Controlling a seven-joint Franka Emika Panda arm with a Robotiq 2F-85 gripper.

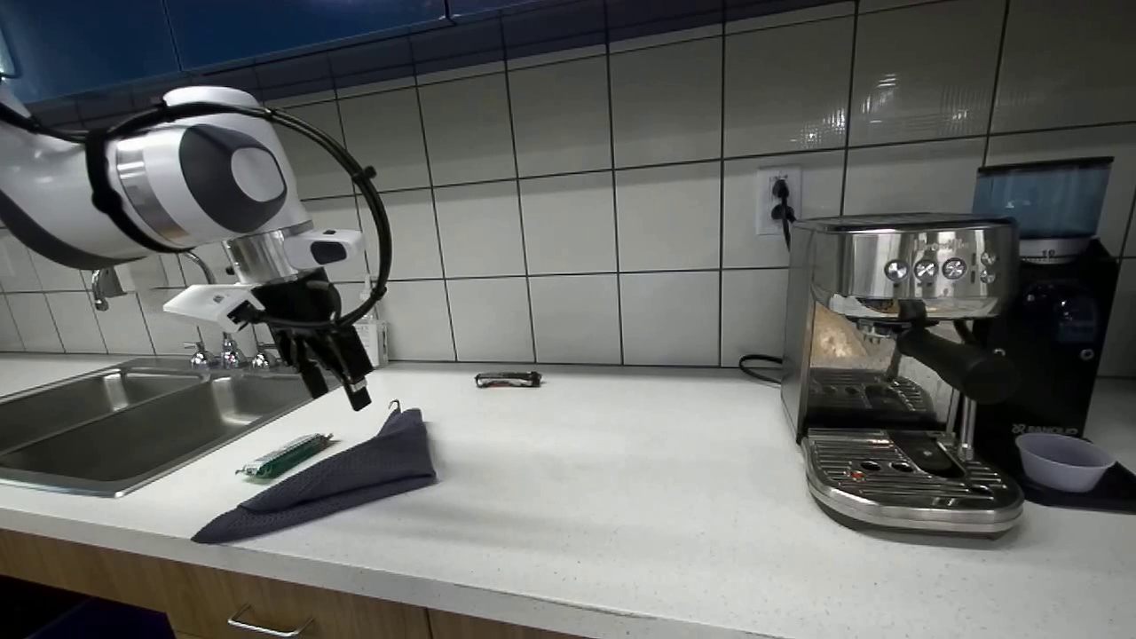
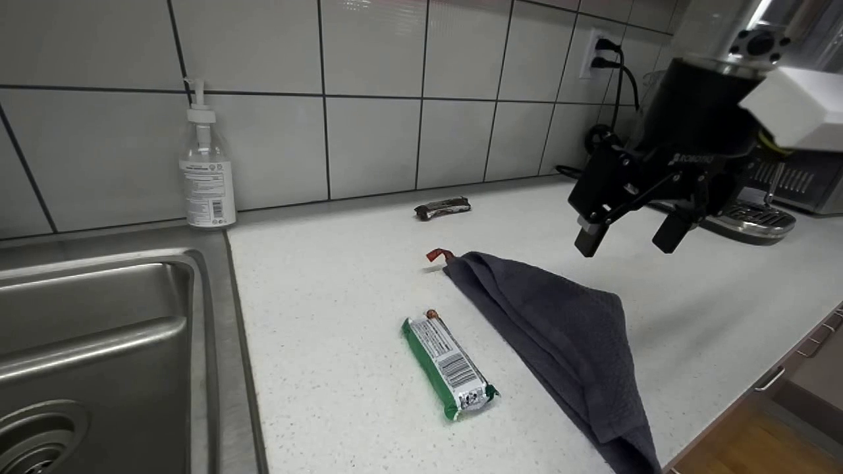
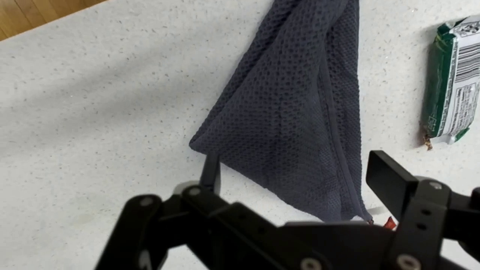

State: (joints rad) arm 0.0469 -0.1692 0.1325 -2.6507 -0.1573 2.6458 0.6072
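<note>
My gripper (image 2: pixel 627 245) hangs open above the counter, nothing between its fingertips. Nearest below it lies a folded dark grey cloth (image 3: pixel 285 112), which fills much of the wrist view; it also shows in both exterior views (image 1: pixel 355 475). A gap separates the fingers from the cloth. From the cloth's narrow end pokes a small red piece (image 2: pixel 438 254), perhaps a wrapper end; whatever it belongs to is hidden under the cloth. Beside the cloth, on the sink side, rests a green and white wrapped bar (image 2: pixel 451 368) with a barcode facing up.
A dark wrapped bar (image 2: pixel 442 208) lies near the tiled wall. The steel sink (image 1: pixel 115 486) borders the counter, with a pump bottle (image 2: pixel 207 191) at its corner. An espresso machine (image 1: pixel 914 266), a grinder (image 1: pixel 1047 355) and a pale cup (image 1: pixel 1065 461) stand at the far end.
</note>
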